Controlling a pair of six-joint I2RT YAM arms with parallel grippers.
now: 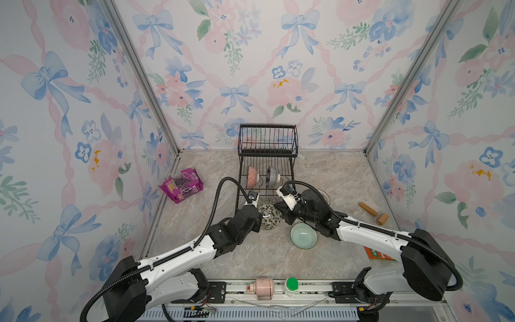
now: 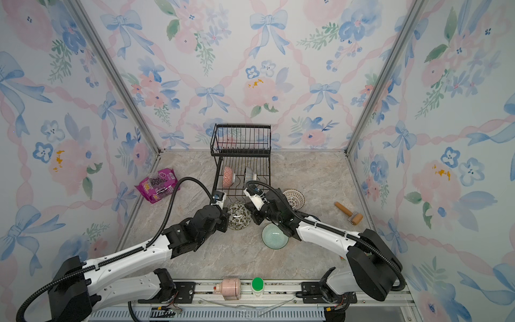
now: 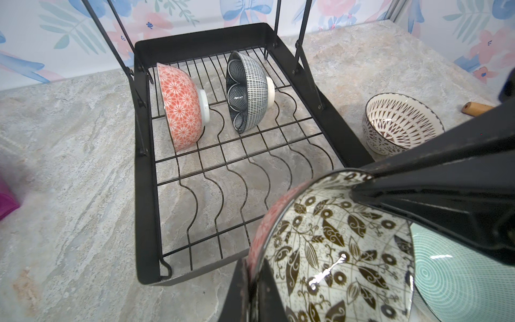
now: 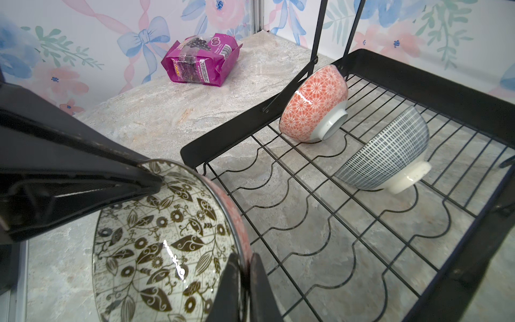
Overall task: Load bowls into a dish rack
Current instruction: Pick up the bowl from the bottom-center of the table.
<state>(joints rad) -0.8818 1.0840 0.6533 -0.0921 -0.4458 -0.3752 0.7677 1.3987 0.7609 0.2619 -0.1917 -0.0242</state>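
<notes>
Sharing the floral bowl (image 1: 269, 216), your left gripper (image 1: 260, 215) and right gripper (image 1: 279, 211) both clamp its rim; next, free one and slot it in the rack (image 3: 145, 181).

Dish rack (image 1: 267, 152): holds two bowls on edge in the rear of its lower tier, side by side and apart: left bowl (image 1: 252, 176), right bowl (image 1: 273, 175). Just before the rack, held bowl (image 1: 269, 214), tilted, pinched at opposite rims by left gripper (image 3: 252, 284) and right gripper (image 4: 246, 284). Farther before and rightward, near bowl (image 1: 303, 235), upright. Beside the rack's front right corner, side bowl (image 2: 294, 198). Well left, bag (image 1: 181, 185); well right, roller (image 1: 373, 213).
</notes>
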